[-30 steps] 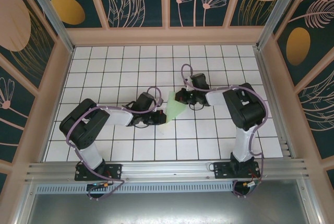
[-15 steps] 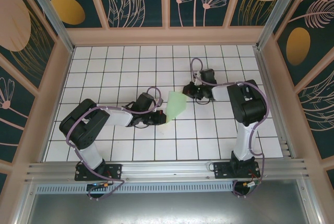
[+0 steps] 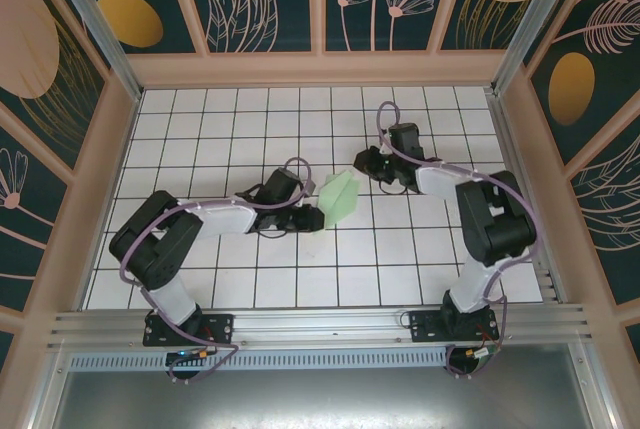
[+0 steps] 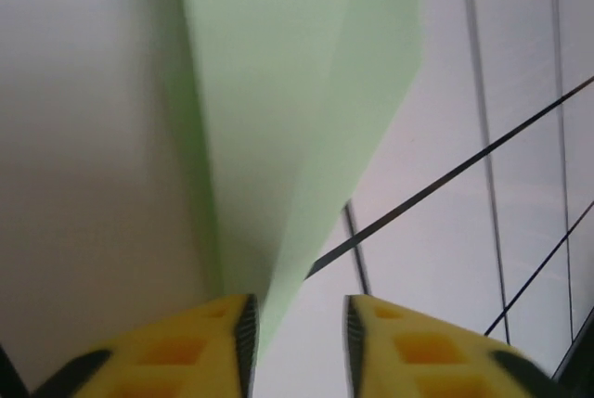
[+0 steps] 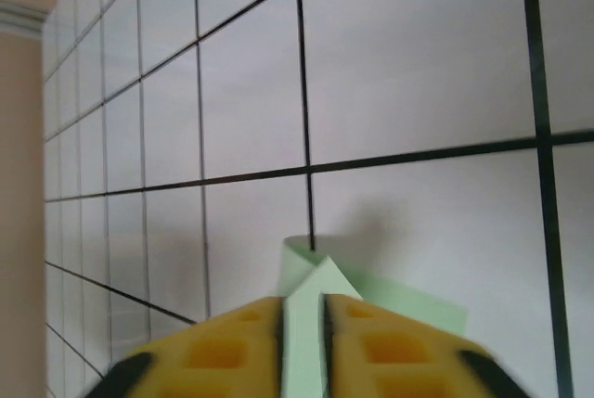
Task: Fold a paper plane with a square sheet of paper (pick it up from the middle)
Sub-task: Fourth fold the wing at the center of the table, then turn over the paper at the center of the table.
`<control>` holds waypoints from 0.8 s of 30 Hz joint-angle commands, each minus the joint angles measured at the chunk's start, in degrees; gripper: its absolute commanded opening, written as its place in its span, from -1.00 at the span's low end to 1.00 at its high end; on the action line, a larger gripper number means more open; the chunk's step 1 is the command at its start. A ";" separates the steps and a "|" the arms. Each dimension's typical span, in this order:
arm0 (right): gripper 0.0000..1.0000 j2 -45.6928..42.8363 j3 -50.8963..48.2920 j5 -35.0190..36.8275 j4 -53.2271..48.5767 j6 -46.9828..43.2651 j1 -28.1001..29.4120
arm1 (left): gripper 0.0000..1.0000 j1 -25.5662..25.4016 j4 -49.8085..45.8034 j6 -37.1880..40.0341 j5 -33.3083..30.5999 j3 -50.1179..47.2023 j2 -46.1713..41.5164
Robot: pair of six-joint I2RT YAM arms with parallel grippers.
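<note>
The pale green sheet of paper (image 3: pixel 340 197) lies mid-table, folded into a pointed, plane-like wedge with sharp creases. My left gripper (image 3: pixel 312 217) is at its lower left tip. In the left wrist view the jaws (image 4: pixel 299 310) stand apart, and the paper (image 4: pixel 278 92) narrows to a tip that rests against the left finger (image 4: pixel 237 324). My right gripper (image 3: pixel 362 161) is at the paper's upper right corner. In the right wrist view its fingers (image 5: pixel 302 310) are slightly parted, with the paper's pointed flap (image 5: pixel 320 282) showing in the narrow gap.
The white gridded table (image 3: pixel 250 129) is walled by a pink frame at the back (image 3: pixel 320 69) and at both sides. An aluminium rail (image 3: pixel 320 324) runs along the near edge by the arm bases.
Both grippers went from shut to parted. The right gripper drew back up and to the right. The paper shifted slightly right, and the left gripper barely moved.
</note>
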 commanded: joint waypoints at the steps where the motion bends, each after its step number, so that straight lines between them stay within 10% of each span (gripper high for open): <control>1: -0.31 -4.54 -4.23 2.37 -1.19 4.46 1.62 | -0.01 0.76 -4.11 1.58 -4.88 4.15 -3.96; 9: 0.04 -6.27 -11.12 3.43 3.83 13.22 7.04 | 0.66 5.92 -5.41 1.94 -11.10 4.73 -5.67; 24: -0.22 3.18 -6.99 0.60 9.47 15.76 11.08 | 0.97 9.93 -3.97 1.27 -13.14 0.82 -7.93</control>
